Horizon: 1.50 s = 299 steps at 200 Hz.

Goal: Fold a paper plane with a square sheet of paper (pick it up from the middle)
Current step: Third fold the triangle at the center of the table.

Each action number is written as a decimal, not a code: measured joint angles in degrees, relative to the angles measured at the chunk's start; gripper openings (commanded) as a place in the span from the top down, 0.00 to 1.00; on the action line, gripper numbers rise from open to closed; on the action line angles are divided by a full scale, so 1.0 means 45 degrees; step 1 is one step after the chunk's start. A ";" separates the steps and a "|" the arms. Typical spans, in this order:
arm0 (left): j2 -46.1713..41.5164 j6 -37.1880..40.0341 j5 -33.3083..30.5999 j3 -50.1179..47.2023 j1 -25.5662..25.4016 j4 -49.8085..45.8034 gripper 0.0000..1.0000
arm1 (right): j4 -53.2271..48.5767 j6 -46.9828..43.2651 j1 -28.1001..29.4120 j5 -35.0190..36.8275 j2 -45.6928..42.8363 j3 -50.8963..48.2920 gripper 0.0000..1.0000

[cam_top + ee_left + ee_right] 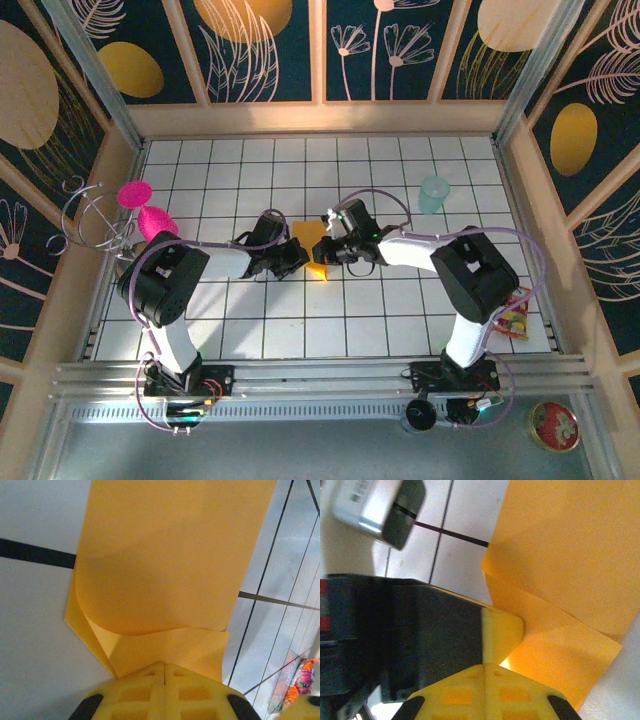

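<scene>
Yellow waffle-patterned fingertips point(135, 695) of the left gripper point(165, 675) sit at the bottom centre of the left wrist view, pressed together with just a thin seam between them. Directly beyond them is the orange-yellow paper sheet point(170, 555), thin and plain. Its near edge runs in under the tips. A lower folded layer juts out toward the left of the frame, and an upper flap curves over it and stretches to the top edge. Whether the tips pinch the paper or merely press on it cannot be told.

At the bottom centre of the right wrist view, the right gripper point(485, 672) is likewise closed, pad against pad. Just above it is the left gripper's black body, whose yellow tip touches the paper's edge. The paper takes up the right half of that frame and shows a stepped, folded border. Whether the right gripper's tips hold the paper cannot be made out.

From above, the two grippers meet nose to nose near the centre of the white gridded table point(400, 320). The paper is between and under them, with orange showing above and below the meeting point.

- A pale teal plastic cup point(434, 193) stands well apart, toward the upper right.
- A small red-and-yellow snack packet point(512, 320) lies at the table's right edge, beside the right arm.
- Pink plastic goblets point(150, 210) hang on a wire stand at the left edge.
- A round red-and-gold tin point(553, 425) sits at the lower right, off the grid.
</scene>
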 measured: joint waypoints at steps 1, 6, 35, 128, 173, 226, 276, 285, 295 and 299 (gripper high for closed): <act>0.0000 0.0000 0.0000 0.0000 0.0000 0.0000 0.97 | -0.0005 0.0005 0.0000 -0.0010 0.0034 0.0015 0.99; 0.0000 0.0000 0.0000 0.0000 0.0000 0.0000 0.97 | -0.0039 -0.0019 0.0010 -0.0029 0.0131 0.0063 0.99; 0.0010 0.0000 0.0010 0.0000 0.0005 -0.0005 0.97 | -0.0151 -0.0092 0.0015 -0.0175 0.0330 0.0238 0.99; 0.0010 0.0005 0.0005 0.0000 0.0005 -0.0005 0.98 | -0.0141 -0.1292 0.0141 -0.0398 0.0000 -0.0262 0.99; 0.0010 0.0005 0.0005 0.0000 0.0005 -0.0005 0.98 | -0.0155 -0.1467 0.0321 -0.0544 -0.0155 -0.0534 1.00; 0.0010 0.0005 0.0005 0.0000 0.0005 -0.0005 0.98 | -0.0335 -0.1486 0.0379 -0.0384 0.0117 -0.0257 1.00; 0.0010 0.0005 0.0005 0.0000 0.0005 -0.0010 0.98 | -0.0583 -0.1617 0.0379 0.0019 0.0403 -0.0228 1.00; 0.0010 0.0005 0.0005 0.0000 0.0005 -0.0010 0.98 | -0.0656 -0.1622 0.0379 0.0087 0.0471 -0.0214 1.00; 0.0010 0.0010 0.0005 0.0000 0.0005 -0.0010 0.99 | -0.0704 -0.1622 0.0379 0.0180 0.0525 -0.0214 1.00; 0.0010 0.0005 0.0005 0.0000 0.0005 -0.0010 0.99 | -0.0729 -0.1622 0.0379 0.0185 0.0534 -0.0204 1.00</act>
